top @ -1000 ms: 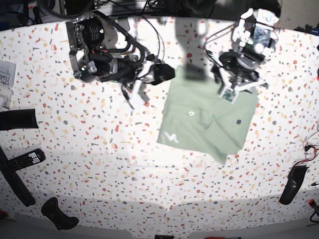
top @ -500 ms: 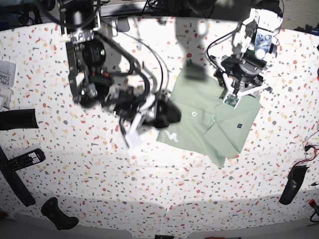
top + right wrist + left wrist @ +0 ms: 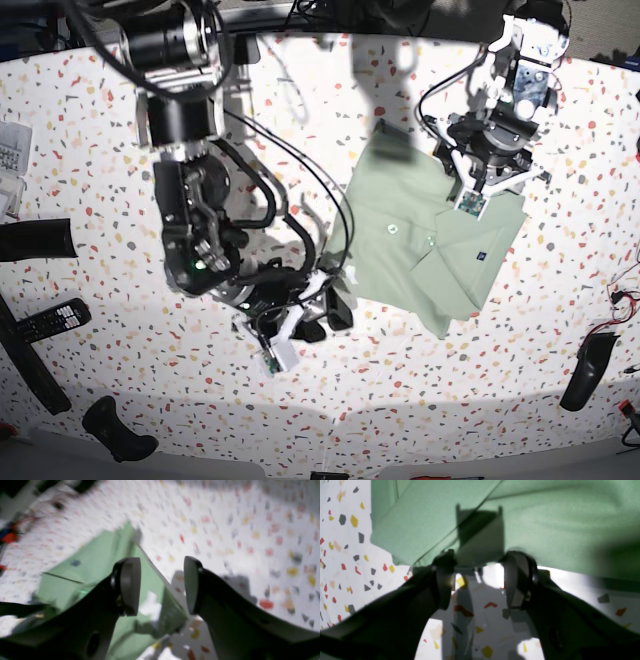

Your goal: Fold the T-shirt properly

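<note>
In the left wrist view, the T-shirt (image 3: pixel 525 522) fills the upper half of the frame as soft, pale green cloth with a folded hem running diagonally. The left gripper (image 3: pixel 478 576) has its fingers (image 3: pixel 443 580) spread apart at the cloth's lower edge, with nothing visibly pinched between them. The fabric looks light and limp, so it would likely sag and crease unless taken at a hem or corner.

In the right wrist view, which is blurred, the right gripper (image 3: pixel 162 585) is open and empty above the shirt's corner at lower left.

In the base view, the shirt lies partly folded right of centre on the speckled terrazzo counter (image 3: pixel 90 160). The surface is flat and probably smooth enough for cloth to slide. A remote (image 3: pixel 55 320) and dark tools sit at the left edge, well clear.
</note>
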Controlling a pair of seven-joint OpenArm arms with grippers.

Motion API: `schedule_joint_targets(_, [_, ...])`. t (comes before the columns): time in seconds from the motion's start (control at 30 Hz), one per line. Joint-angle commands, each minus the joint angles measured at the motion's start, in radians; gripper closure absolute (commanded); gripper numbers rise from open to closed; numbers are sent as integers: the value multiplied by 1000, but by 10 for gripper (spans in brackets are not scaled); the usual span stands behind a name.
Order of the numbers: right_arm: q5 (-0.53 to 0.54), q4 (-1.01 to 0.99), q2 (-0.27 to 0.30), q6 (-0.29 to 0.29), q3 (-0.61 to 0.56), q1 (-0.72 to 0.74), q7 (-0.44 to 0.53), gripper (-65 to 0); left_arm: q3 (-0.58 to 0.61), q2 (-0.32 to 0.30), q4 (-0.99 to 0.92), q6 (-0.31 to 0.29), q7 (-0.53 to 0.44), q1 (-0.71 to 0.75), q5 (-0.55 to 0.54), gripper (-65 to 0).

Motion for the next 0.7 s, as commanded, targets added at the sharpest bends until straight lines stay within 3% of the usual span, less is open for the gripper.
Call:
schedule_joint_targets(0.0, [2, -18, -8, 9, 0, 35, 31, -274, -5, -11, -2, 8, 35, 1, 21, -296])
schedule_joint_targets(0.1, [-21, -121, -24, 9, 0, 43, 36, -274, -5, -11, -2, 8, 35, 1, 20, -296])
schedule_joint_targets(0.27, [-16, -204, -56, 9, 0, 34, -55, -274, -5, -11, -2, 8, 24, 0, 21, -296])
schedule_joint_targets(0.53, [-12, -204, -52, 9, 0, -51, -27, -274, -5, -16, -2, 8, -140, -11, 28, -296])
schedule_joint_targets(0.67, [-5, -204, -51, 9, 0, -117, 40, -274, -5, -16, -2, 8, -178, -10, 28, -296])
